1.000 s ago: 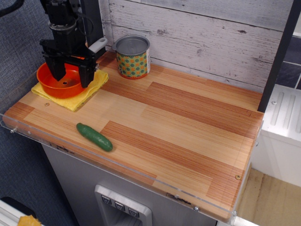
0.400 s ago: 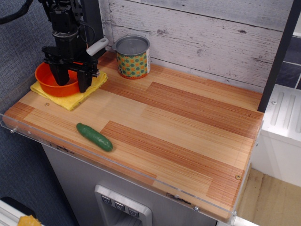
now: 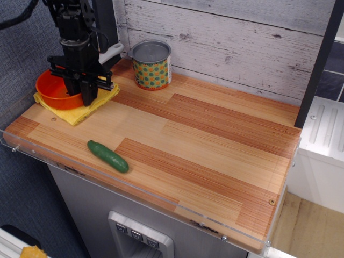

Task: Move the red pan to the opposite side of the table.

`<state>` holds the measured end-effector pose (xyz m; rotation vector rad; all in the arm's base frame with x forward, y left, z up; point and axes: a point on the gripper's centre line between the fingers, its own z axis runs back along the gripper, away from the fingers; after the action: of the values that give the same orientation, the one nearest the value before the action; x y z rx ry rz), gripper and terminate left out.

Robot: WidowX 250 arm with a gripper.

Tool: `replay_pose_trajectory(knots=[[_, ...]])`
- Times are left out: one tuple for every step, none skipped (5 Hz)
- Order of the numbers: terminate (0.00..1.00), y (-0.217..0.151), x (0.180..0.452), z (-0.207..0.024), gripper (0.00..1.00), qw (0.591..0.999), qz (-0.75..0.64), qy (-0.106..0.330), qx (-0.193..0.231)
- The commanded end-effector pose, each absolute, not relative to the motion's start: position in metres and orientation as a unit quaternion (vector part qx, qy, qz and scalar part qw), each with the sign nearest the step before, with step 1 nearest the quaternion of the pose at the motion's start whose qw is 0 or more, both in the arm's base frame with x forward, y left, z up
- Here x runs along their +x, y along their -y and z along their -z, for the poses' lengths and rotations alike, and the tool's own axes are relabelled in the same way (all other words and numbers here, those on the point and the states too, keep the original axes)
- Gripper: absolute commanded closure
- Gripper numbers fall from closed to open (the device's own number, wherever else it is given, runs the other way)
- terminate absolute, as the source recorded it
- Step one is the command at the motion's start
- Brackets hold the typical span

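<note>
The pincer [image 3: 80, 94] in the upper left of the frame points down, fingers narrowed on the near rim of the red pan [image 3: 54, 88], apparently gripping it for carrying. The pan sits on a yellow cloth [image 3: 78, 110] at the surface's [image 3: 215, 145] left end.

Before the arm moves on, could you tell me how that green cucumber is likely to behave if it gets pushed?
The cucumber looks rounded and lies on its side on the bare table, so a sideways nudge would probably roll it. Its skin looks smooth and slightly glossy, so it may slide. It lies near the front edge, where only a low clear rim might stop it.
</note>
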<state>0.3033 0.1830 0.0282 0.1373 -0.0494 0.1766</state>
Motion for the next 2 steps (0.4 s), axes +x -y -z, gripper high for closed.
replay_pose_trajectory(knots=[[0.0,-0.184,0.31,-0.068,1.0,0.988,-0.105,0.064,0.089],[0.0,-0.184,0.309,-0.079,1.0,0.986,-0.113,0.069,0.098]])
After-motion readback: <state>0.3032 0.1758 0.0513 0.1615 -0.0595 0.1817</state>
